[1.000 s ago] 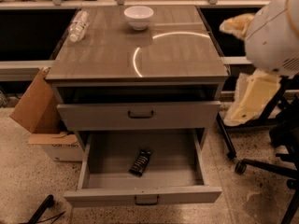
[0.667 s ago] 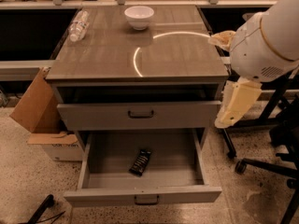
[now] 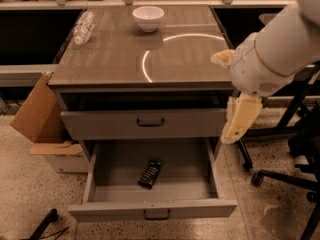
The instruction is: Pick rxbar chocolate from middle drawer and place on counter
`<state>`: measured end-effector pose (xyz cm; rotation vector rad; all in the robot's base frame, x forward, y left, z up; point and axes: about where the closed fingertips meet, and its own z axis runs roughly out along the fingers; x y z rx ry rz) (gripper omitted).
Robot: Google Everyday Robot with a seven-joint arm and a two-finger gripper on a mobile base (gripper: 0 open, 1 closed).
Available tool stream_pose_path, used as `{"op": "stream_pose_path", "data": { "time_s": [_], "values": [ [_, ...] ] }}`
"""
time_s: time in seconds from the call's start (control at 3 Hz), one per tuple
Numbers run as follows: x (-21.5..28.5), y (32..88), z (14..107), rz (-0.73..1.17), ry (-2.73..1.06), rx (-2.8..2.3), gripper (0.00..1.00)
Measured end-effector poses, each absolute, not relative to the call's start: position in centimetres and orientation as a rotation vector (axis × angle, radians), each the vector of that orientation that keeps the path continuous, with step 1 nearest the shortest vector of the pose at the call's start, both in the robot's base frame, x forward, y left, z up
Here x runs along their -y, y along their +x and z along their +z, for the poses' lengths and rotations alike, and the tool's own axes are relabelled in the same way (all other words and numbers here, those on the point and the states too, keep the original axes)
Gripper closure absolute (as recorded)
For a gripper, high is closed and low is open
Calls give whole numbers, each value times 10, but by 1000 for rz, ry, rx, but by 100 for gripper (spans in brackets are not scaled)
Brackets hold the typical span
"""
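Note:
The rxbar chocolate (image 3: 150,173) is a small black bar lying flat on the floor of the open middle drawer (image 3: 152,209), near its centre. The drawer is pulled fully out below the like-fronted grey drawer (image 3: 145,122), which stands slightly out. The counter (image 3: 125,59) is a glossy wood-grain top with a bright curved reflection. My gripper (image 3: 239,118) hangs at the end of the white arm by the cabinet's right front corner. It is level with the upper drawer, above and to the right of the bar, and holds nothing I can see.
A white bowl (image 3: 148,18) stands at the back of the counter and a clear plastic bottle (image 3: 83,27) lies at its back left. A cardboard box (image 3: 42,121) leans left of the cabinet. An office chair base (image 3: 280,176) stands on the right.
My arm has swung left from the right edge of the view toward the cabinet's right front corner. The bar and the drawers have not moved.

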<state>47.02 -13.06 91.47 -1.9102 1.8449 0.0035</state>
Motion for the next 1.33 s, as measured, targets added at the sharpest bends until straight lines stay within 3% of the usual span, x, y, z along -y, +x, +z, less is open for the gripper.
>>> {"op": "stream_pose_path", "data": {
  "time_s": [1.33],
  "values": [
    [74, 485, 749, 178, -2046, -1813, 0]
  ]
}}
